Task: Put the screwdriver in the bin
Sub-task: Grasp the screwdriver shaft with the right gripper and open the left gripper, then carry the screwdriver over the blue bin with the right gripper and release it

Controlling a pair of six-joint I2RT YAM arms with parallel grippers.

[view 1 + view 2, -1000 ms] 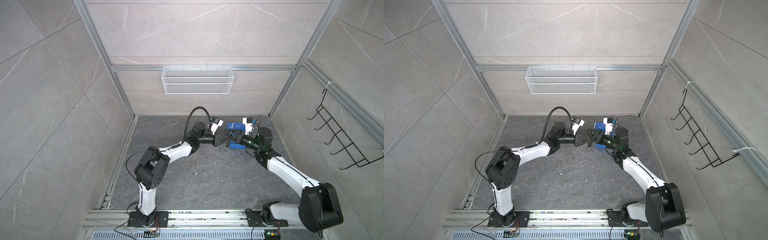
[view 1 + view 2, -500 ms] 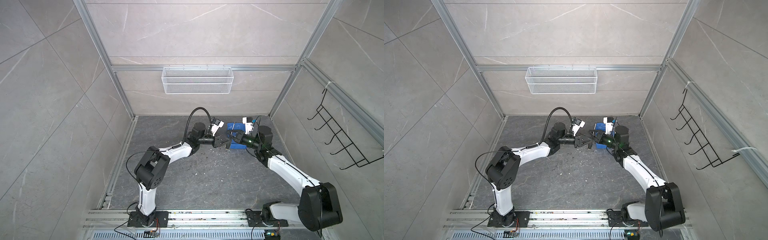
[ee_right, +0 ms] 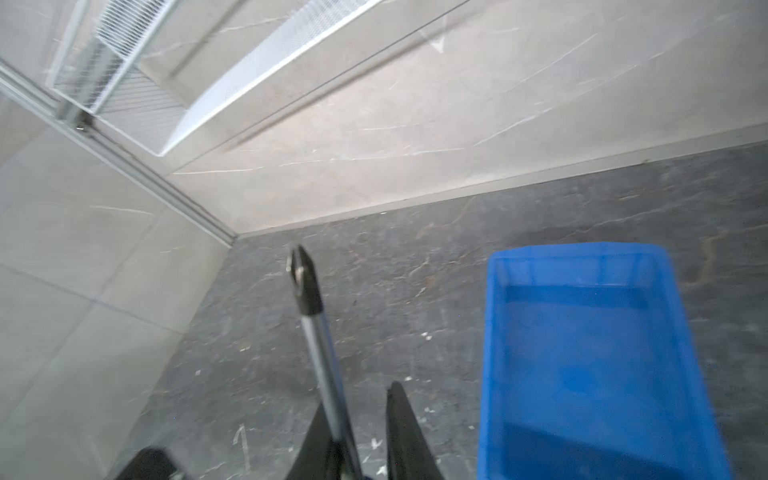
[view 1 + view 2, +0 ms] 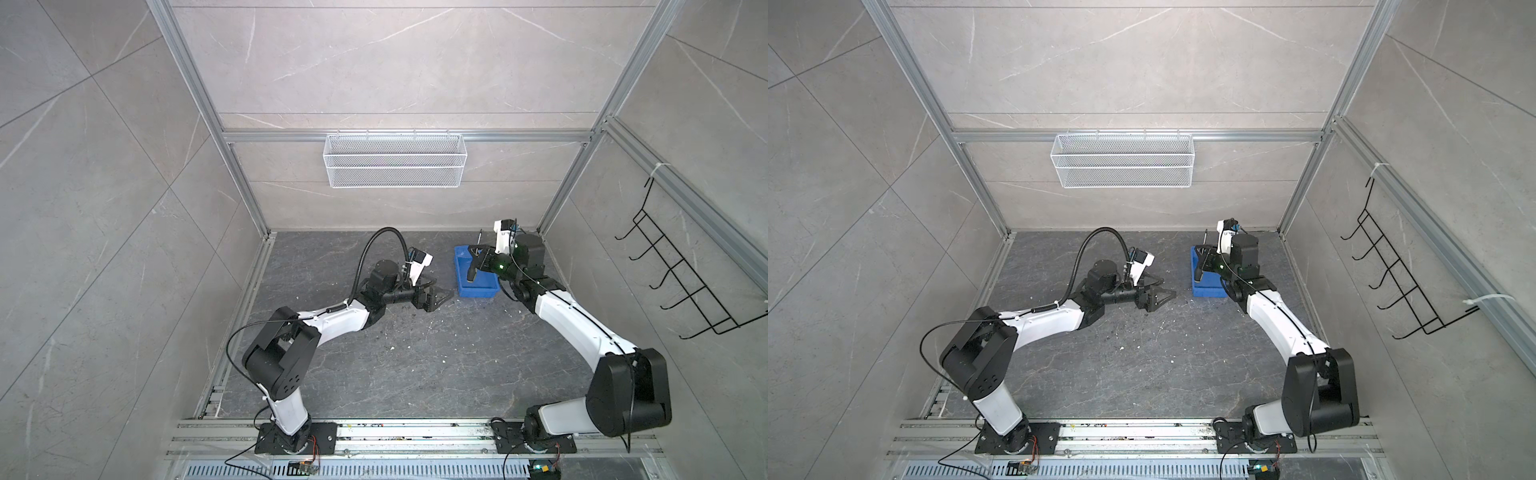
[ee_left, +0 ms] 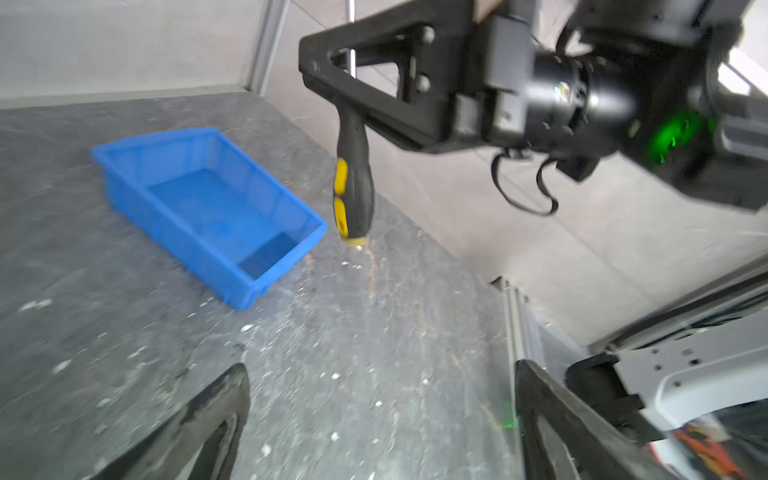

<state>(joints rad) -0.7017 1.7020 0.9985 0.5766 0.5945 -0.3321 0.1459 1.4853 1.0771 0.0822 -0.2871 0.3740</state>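
Note:
My right gripper [image 4: 478, 257] is shut on the screwdriver [image 4: 472, 273] where the shaft meets the handle. The thin shaft [image 3: 320, 345] points up toward the back wall, and the black-and-yellow handle [image 5: 353, 187] hangs down. In both top views the screwdriver [image 4: 1198, 272] hangs over the blue bin [image 4: 478, 293], which sits on the floor at the back right with nothing in it [image 5: 124, 183]. My left gripper [image 4: 443, 290] stands open and raised, left of the bin [image 4: 1208, 293], with nothing between its fingers [image 5: 232, 399].
A white wire-mesh basket [image 4: 395, 166] hangs on the back wall. A black hook rack [image 4: 681, 286] is fixed to the right wall. Aluminium frame posts stand in the back corners. White flecks are scattered over the dark floor [image 4: 415, 353].
The left gripper has opened, let go of the screwdriver and drawn back to the left. The right gripper has shut on the screwdriver and carried it back over the bin.

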